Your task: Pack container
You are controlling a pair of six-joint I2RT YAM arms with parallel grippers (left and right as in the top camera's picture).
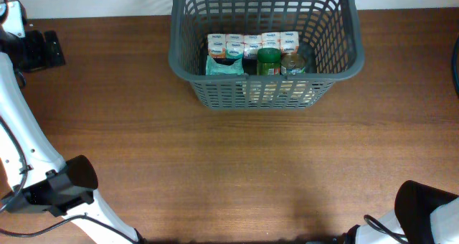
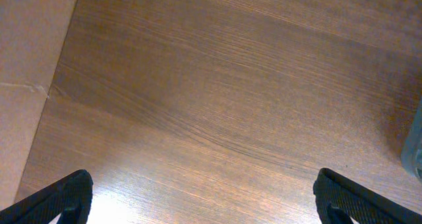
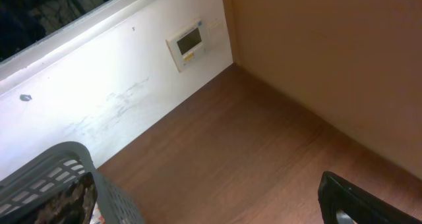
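The container, a large dark grey lattice basket [image 1: 337, 61], stands at the table's far middle. Inside lie a row of small white-and-orange cartons [image 1: 251, 43], a teal packet [image 1: 224, 66], a green-lidded jar [image 1: 269, 59] and a small jar [image 1: 294, 63]. My left gripper [image 2: 204, 201] is open and empty over bare wood, its fingertips far apart at the frame's bottom corners. My right gripper [image 3: 211, 211] is open and empty; only its right finger shows plainly. A corner of the basket [image 3: 62, 161] shows at lower left of the right wrist view.
The left arm [image 1: 68, 183] sits at the table's front left and the right arm [image 1: 430, 208] at the front right. My black left gripper is at the far left. A white wall with a small panel [image 3: 188, 43] lies behind the table.
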